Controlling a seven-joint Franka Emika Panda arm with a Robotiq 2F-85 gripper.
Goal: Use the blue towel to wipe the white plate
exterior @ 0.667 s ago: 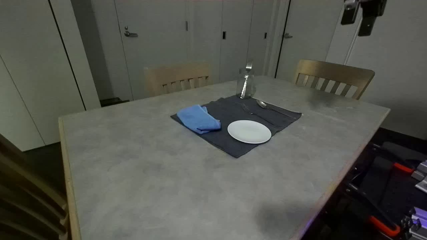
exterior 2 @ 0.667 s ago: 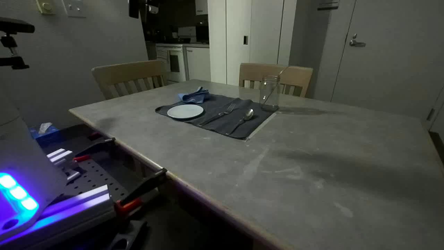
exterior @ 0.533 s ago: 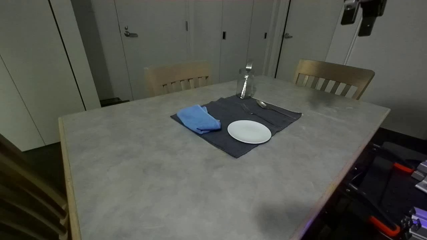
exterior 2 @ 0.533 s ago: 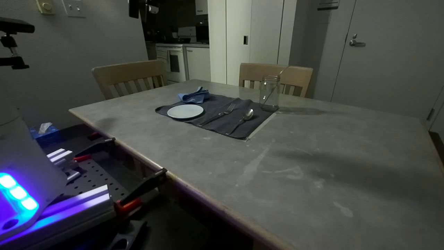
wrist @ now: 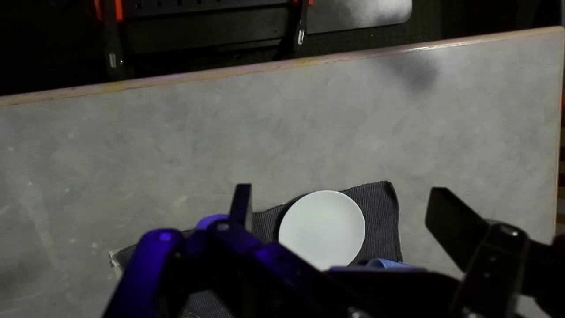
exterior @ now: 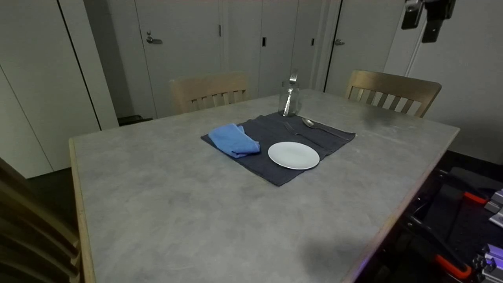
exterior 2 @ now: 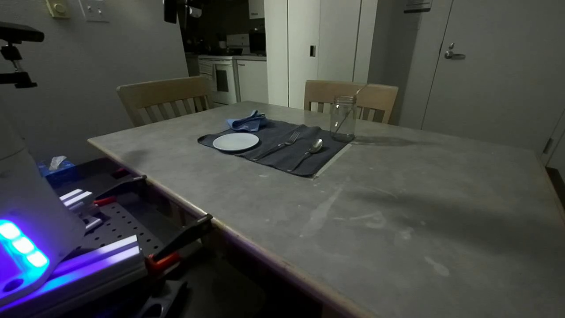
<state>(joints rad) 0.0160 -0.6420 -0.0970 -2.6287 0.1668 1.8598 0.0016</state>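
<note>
High over a grey table (wrist: 176,154), a dark gripper (wrist: 341,194) hangs with its two fingers (wrist: 454,225) spread wide; in the wrist view the white plate (wrist: 322,227) shows between them. The plate lies flat on a dark placemat (exterior: 267,129). Near it, but apart, the folded blue towel (exterior: 234,140) rests by the placemat's corner; in an exterior view its long axis slants from upper left to lower right, that lower end towards the plate. The wrist view catches only a blue sliver of it. In both exterior views I see a fork (exterior 2: 282,145) and a spoon (exterior 2: 310,150) on the placemat, a glass jar (exterior 2: 343,119) at its edge. An exterior view shows a second fork (exterior: 289,93) leaning in the jar, tines up. An exterior view takes in the robot's glowing base (exterior 2: 39,207), a white stove (exterior 2: 225,66) and a wall sign (exterior 2: 417,5) too small to read.
</note>
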